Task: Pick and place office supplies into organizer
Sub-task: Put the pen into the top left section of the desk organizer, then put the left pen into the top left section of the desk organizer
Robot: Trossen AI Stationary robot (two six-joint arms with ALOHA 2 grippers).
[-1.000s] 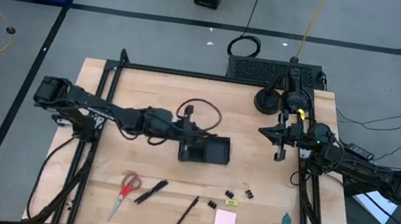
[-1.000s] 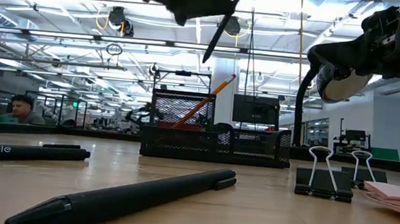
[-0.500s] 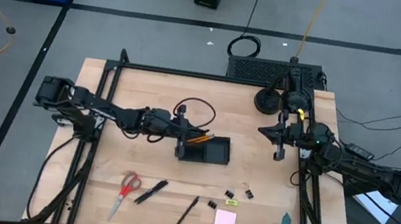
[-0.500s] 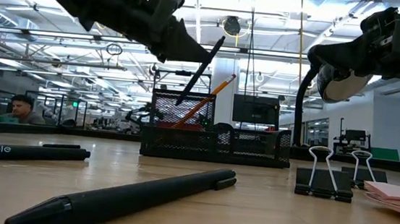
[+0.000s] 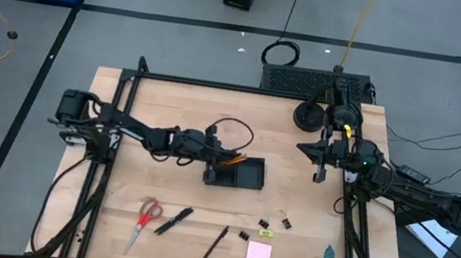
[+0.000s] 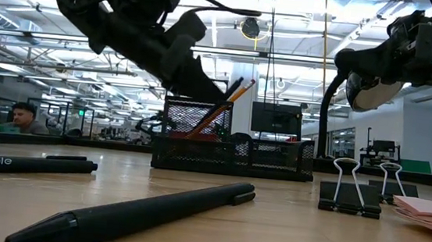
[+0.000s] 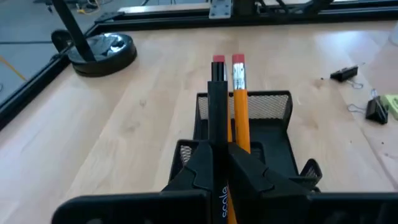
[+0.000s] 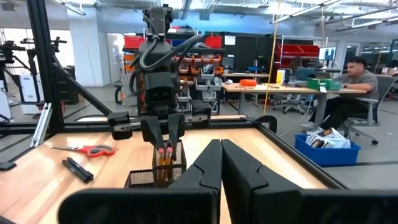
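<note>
Figure: insertion of a pen into the organizer. My left claw (image 5: pixel 210 155) is clamped on a black pen (image 7: pixel 217 93), held at the left end of the organizer (image 5: pixel 246 178), which stands near the middle of the bench (image 5: pixel 171 103). A second ago the pen hung well above the mesh cup, tilted; half a second ago its tip was entering; now it leans inside the cup just beside an orange pencil (image 7: pixel 240 99). I judge the placing nearly done, with only the release left.

My right claw (image 5: pixel 319 164) waits with its fingers together, holding nothing, near the bench's right edge.

The left wrist view alone shows pen and pencil side by side, both upright in the tall cup. The low view alone shows their shared lean above the mesh rim (image 6: pixel 194 103). The high view alone shows what remains on the near half of the bench: red-handled scissors (image 5: pixel 144 217), two more black pens (image 5: pixel 173 220), binder clips (image 5: pixel 275 221), a small yellow pad (image 5: pixel 266 234) and a pink sticky-note pad (image 5: pixel 258 255). By my estimate, most of the task is done.
</note>
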